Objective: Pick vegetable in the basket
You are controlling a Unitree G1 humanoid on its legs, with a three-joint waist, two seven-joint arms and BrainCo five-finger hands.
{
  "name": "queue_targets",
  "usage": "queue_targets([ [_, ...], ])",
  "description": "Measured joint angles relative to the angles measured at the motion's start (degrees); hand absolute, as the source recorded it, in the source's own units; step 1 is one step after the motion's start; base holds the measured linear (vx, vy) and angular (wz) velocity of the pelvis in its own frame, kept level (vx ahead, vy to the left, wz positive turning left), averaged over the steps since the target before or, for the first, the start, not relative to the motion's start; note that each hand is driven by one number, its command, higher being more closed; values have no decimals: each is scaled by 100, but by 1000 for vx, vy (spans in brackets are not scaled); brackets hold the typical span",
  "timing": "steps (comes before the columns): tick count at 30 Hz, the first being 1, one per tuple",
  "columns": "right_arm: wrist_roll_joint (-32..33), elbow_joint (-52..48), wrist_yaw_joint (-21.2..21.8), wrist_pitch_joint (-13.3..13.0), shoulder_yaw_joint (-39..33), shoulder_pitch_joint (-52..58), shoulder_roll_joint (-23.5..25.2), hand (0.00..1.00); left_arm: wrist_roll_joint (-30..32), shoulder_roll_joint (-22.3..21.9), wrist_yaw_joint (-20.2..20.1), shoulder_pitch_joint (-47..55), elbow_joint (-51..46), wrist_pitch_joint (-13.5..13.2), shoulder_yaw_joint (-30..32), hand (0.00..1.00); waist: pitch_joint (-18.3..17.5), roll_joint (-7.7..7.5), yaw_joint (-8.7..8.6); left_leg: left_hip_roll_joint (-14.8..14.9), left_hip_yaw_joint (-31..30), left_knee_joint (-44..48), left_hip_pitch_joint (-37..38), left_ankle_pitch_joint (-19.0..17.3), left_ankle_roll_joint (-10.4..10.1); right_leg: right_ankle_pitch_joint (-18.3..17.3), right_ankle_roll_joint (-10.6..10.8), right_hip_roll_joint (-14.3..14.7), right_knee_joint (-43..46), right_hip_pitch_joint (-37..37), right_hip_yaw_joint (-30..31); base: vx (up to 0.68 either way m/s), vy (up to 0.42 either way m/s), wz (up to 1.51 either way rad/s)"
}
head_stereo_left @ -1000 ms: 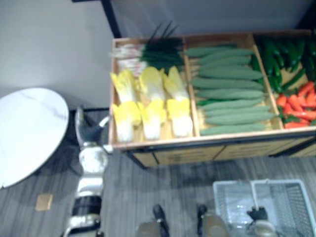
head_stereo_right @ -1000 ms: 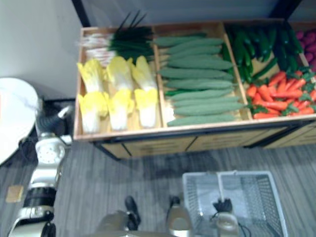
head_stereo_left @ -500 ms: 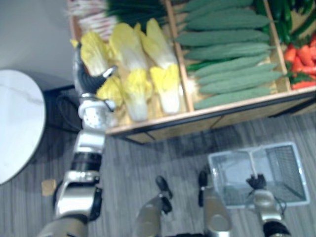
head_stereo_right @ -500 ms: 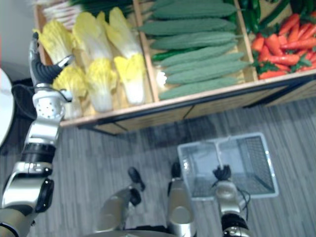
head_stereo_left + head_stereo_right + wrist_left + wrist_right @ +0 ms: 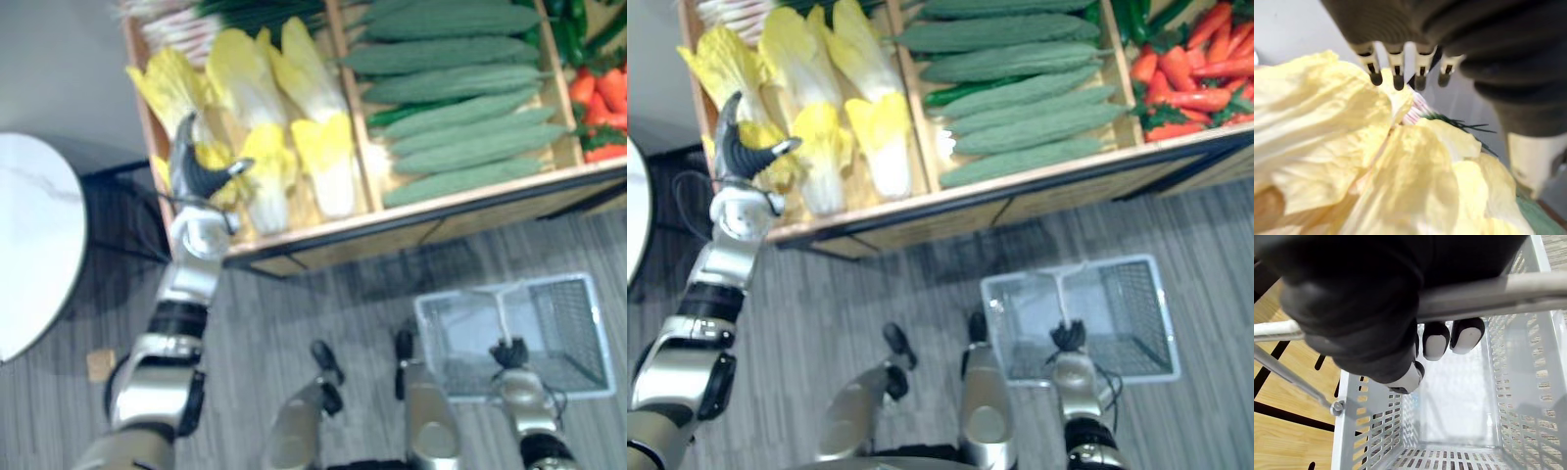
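- Yellow-leaved cabbages with white stems (image 5: 263, 162) lie in two rows in the leftmost compartment of a shallow wooden display crate (image 5: 323, 233)
- The left hand (image 5: 201, 176) is over the near-left cabbage of that compartment; its fingers (image 5: 1396, 68) are stretched straight above the leaves and the thumb is spread to one side, with nothing in its grasp
- Whether the fingertips touch the leaves cannot be told
- A white wire-mesh basket (image 5: 1136, 294) sits on the robot's right, near the crate's front edge and well apart from the cabbages
- The right hand (image 5: 1366, 308) has its fingers curled round the basket's pale bar handle (image 5: 1488, 290)
- Long green bumpy gourds (image 5: 460, 147) fill the middle compartment, beside the cabbages
- Carrots (image 5: 1185, 78) lie in the compartment to the right
- A round white table (image 5: 34, 245) stands left of the crate, on a grey striped floor (image 5: 323, 313)
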Motion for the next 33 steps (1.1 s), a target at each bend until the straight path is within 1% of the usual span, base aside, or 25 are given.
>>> queue_targets([
  [2,4,1,-10,0,-1,0,3,100,35,-17,-18,28,105,9,-133,0,3,7,-3,-19,7,-37,-8,26,-31,-2,-1,-14,8,-29,5,2,-37,-2],
  [4,9,1,-53,-6,-2,-9,3,100,226,-163,-109,28,254,33,-148,0,7,13,-4,-60,77,-181,-20,63,-66,-2,0,-23,42,-140,40,4,-27,-6],
  [9,17,-2,-96,-7,-4,-26,20,100,491,-329,-151,21,532,50,-332,0,42,36,-6,-82,238,-293,-27,151,3,6,6,3,82,-297,186,38,-43,-14],
  [13,117,-52,-108,-5,-6,-27,24,100,497,-535,-161,-182,967,39,-375,0,52,48,-18,-75,320,-308,-84,152,-3,7,7,38,100,-421,290,65,-57,-13],
  [15,133,-108,-120,-2,-4,-27,23,100,497,-560,-122,-336,1123,29,-376,0,59,61,-15,-74,338,-322,-166,161,-15,11,12,41,111,-519,306,42,-51,-2],
  [16,137,-127,-129,-4,4,-41,21,100,498,-560,-105,-415,1189,18,-391,100,60,68,-15,-82,368,-387,-225,201,-47,28,30,49,104,-607,324,56,-61,-5],
  [18,160,-127,-183,0,93,-98,12,100,502,-547,-81,-513,1239,-21,-399,100,68,83,9,-87,428,-502,-273,257,-62,70,28,77,70,-710,348,47,-53,-6],
  [19,193,-127,-229,4,175,-141,5,100,577,-541,25,-561,1239,-20,-366,100,67,86,13,-71,437,-540,-330,292,-50,117,24,110,15,-756,351,29,-42,-5],
  [22,217,-152,-242,-6,320,-223,21,100,711,-491,171,-736,1243,-7,-287,100,69,84,37,-48,461,-625,-465,355,-81,234,19,158,-117,-872,359,39,-63,-3],
  [24,222,-166,-247,-7,380,-257,27,100,716,-404,173,-841,1283,-6,-268,100,70,82,46,-47,510,-670,-503,384,-77,288,31,174,-205,-904,392,39,-36,-8],
  [25,222,-191,-247,-8,388,-257,33,100,721,-407,174,-910,1321,6,-213,100,70,81,72,-40,588,-697,-500,388,-79,374,36,184,-272,-904,417,33,-15,-12],
  [28,227,-215,-258,-8,380,-249,46,100,726,-427,174,-936,1333,10,-135,100,72,78,76,-58,618,-709,-500,388,-78,471,67,179,-394,-877,470,56,-18,-11],
  [33,234,-242,-265,-6,386,-196,87,100,849,-446,166,-945,1408,43,-133,100,82,57,67,-49,612,-720,-352,387,-77,492,69,180,-456,-693,445,72,-37,0],
])
